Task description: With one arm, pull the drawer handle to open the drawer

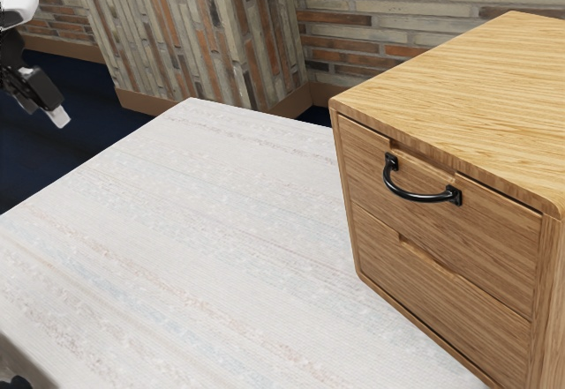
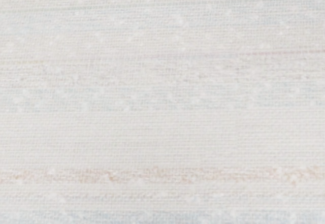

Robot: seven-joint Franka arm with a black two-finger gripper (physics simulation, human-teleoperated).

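Exterior view: the arm sits high at the exterior view's upper left, and its end effector [image 1: 46, 105] is well apart from the cabinet [image 1: 477, 80].
End effector: it holds nothing. It is a dark shape with a pale tip at this angle, so I cannot tell how far open it is.
Wrist view: pale table [image 2: 162, 102] grain lies under the hand.
Drawer handle: a black loop [image 1: 419, 198] on the upper drawer [image 1: 477, 239], at the exterior view's right. Nothing is touching it.
Upper drawer: the front sits flush with the cabinet face and looks shut, so the pull is not yet begun.
Cabinet: it stands on the table [image 1: 221, 248] with its drawer fronts facing the open tabletop.
Step in hand: as I read it, this is the approach, with the whole run across the table yet to go.
Risk, approach: an end effector that arrives too low or badly angled would knock the drawer front or the cabinet's top edge instead of straddling the handle.
Risk, grip: the bar is slim and close to the wood, so a shallow hold could slide off once the pull loads it.
Risk, pull: a skewed pull, off the drawer's own line, may bind the drawer or drag the whole cabinet along the table.
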